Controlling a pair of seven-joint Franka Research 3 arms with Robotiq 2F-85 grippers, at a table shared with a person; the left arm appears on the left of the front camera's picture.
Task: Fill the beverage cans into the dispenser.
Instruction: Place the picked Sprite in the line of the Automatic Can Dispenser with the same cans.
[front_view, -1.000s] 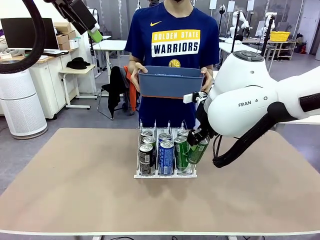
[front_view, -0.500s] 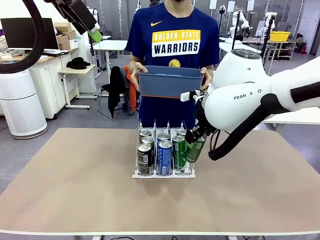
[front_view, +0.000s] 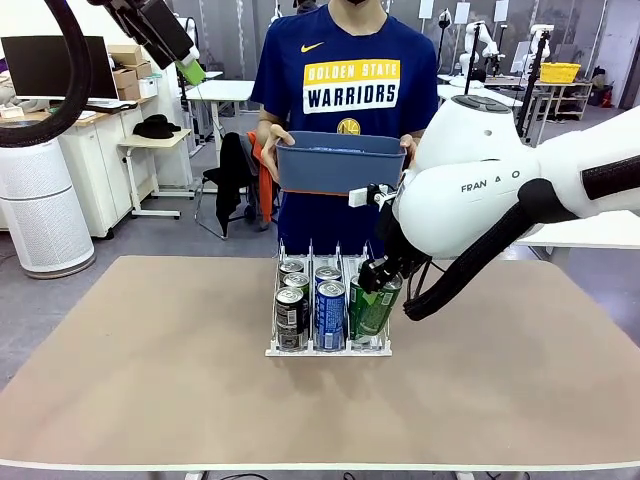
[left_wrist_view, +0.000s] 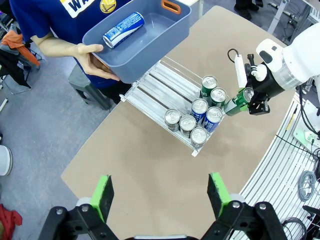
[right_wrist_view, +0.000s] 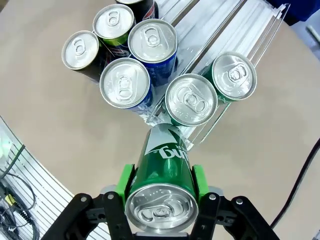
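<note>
Beverage cans fill the near end of the dispenser (front_view: 272, 350), a low clear rack with three narrow lanes that sits mid-table in front of the person. All are slim, with silver tops and pull tabs. The robot's left lane holds three dark cans (front_view: 291, 318), the middle lane two blue ones (front_view: 331, 312), and the right lane two green ones (right_wrist_view: 191, 100). The lanes' far ends are bare (left_wrist_view: 150, 87).

The right gripper (right_wrist_view: 161, 175) is clamped on an eighth, a green can (right_wrist_view: 162, 180) with white lettering. The green pads press both of its sides. It is tilted, silver top toward the wrist and base down against the near end of the right lane (whether it touches the front green can there I cannot tell).

The left gripper (left_wrist_view: 160, 192) hangs high above the table (front_view: 150, 380) with its jaws spread wide and nothing between them.

The person's hands (front_view: 272, 140) hold a blue bin (front_view: 340, 165) above the far edge, with one blue-and-white can (left_wrist_view: 123, 30) lying on its side inside.
</note>
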